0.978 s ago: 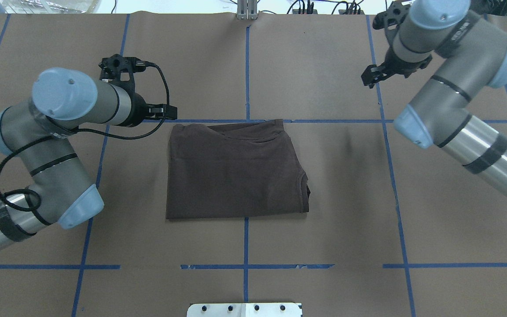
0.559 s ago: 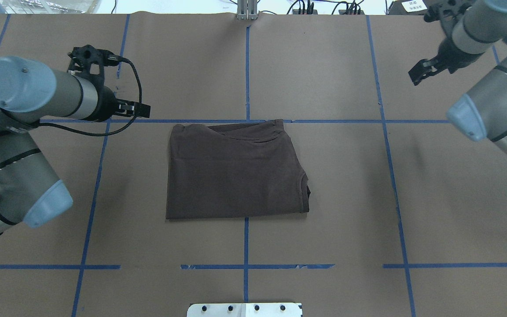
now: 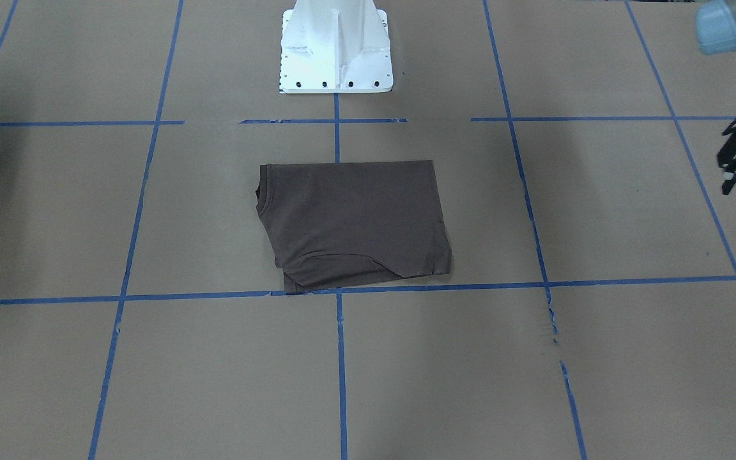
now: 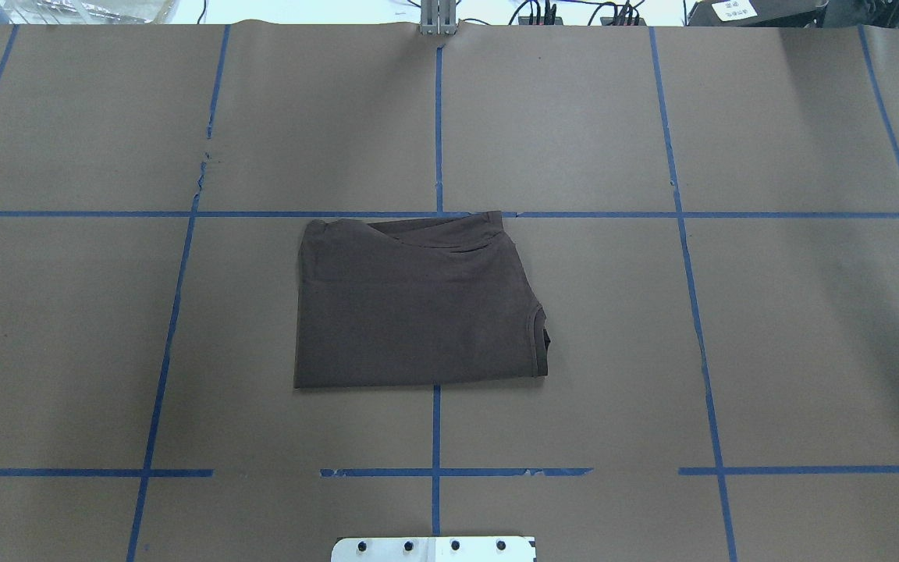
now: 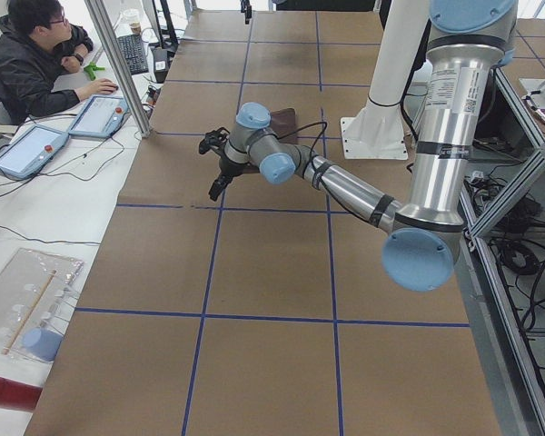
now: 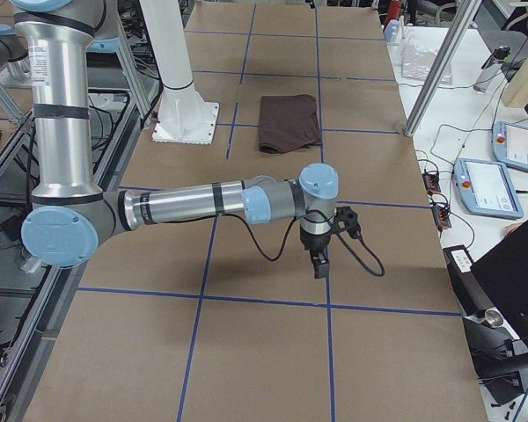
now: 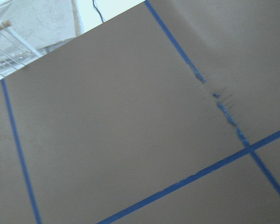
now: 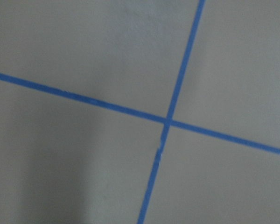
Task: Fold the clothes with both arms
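Our folded T-shirt point(image 4: 418, 304) well apart from our left claw point(image 3: 729, 176) and right claw point(image 6: 320, 264), nothing in either, jaw gap unclear to us.

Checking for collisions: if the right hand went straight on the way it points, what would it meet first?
Likely the table, near a tape crossing: the right hand points about straight down, with nothing beneath it. The shirt lies well aside.

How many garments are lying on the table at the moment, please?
1: a folded dark brown T-shirt, flat near the middle of the table. No other shows in any view; none seems hidden.
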